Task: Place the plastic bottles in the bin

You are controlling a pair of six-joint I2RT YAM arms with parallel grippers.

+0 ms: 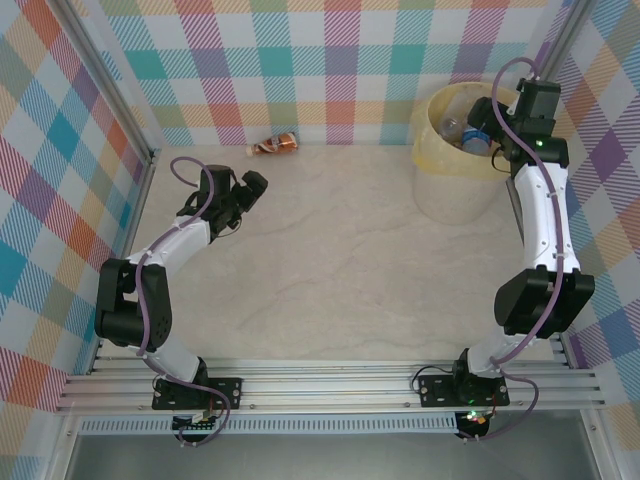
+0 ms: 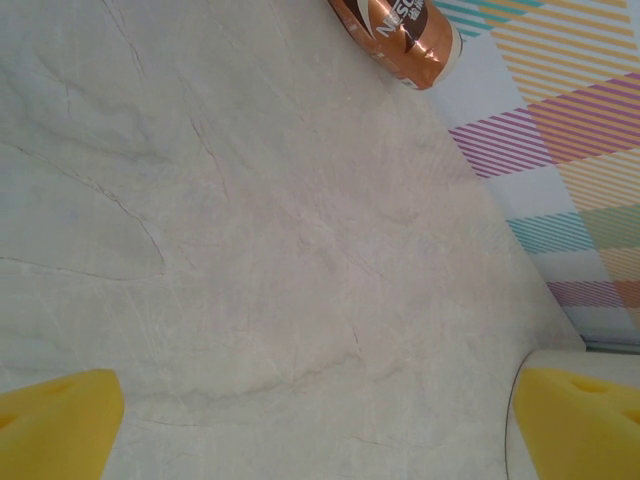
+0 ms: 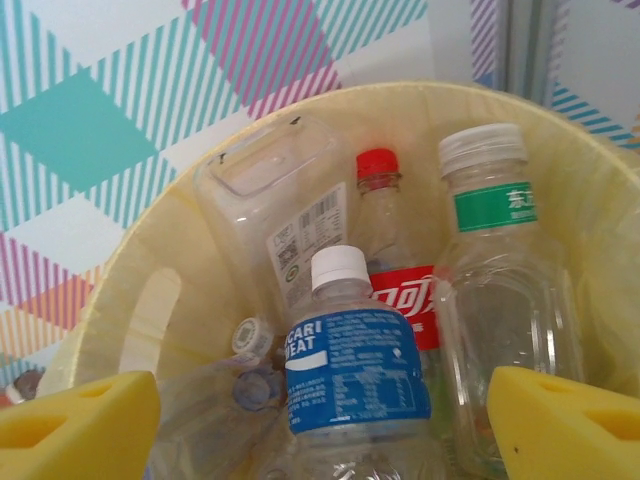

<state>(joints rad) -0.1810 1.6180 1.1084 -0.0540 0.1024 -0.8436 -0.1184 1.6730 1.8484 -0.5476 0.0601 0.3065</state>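
The pale marbled table [image 1: 340, 260] takes up most of the top view, walled on three sides by plaid panels [image 1: 300, 60]. At its far right corner stands the bin [image 1: 445, 185], a round cream-yellow bucket. The right arm [image 1: 540, 220] reaches forward along the right side, and its wrist hangs over the bin's mouth. The left arm [image 1: 170, 250] is bent over the left part of the table. It points toward the back wall and is well apart from the bin. From the right wrist, the bin's inner wall [image 3: 330, 100] curves around several plastic bottles. They are a clear squarish one with a barcode sticker [image 3: 275, 215], a green-labelled one with a white cap [image 3: 495, 270], a blue-labelled one with a white cap [image 3: 350, 370] in the middle, a red-labelled one with a red cap [image 3: 385, 250] behind it, and a smaller capped one [image 3: 252, 340] lower on the left. One more bottle, with a coppery brown label [image 1: 275, 145], lies on its side on the table against the back wall, just beyond the left gripper [image 1: 250, 187]. The left wrist view shows it at the top edge [image 2: 400, 30]. The right gripper [image 3: 320, 430] has its yellow fingers [image 3: 75, 425] spread wide. The blue-labelled bottle lies below the gap and touches neither finger. The left gripper's yellow fingers [image 2: 55, 425] are likewise far apart over bare table, with nothing between them.
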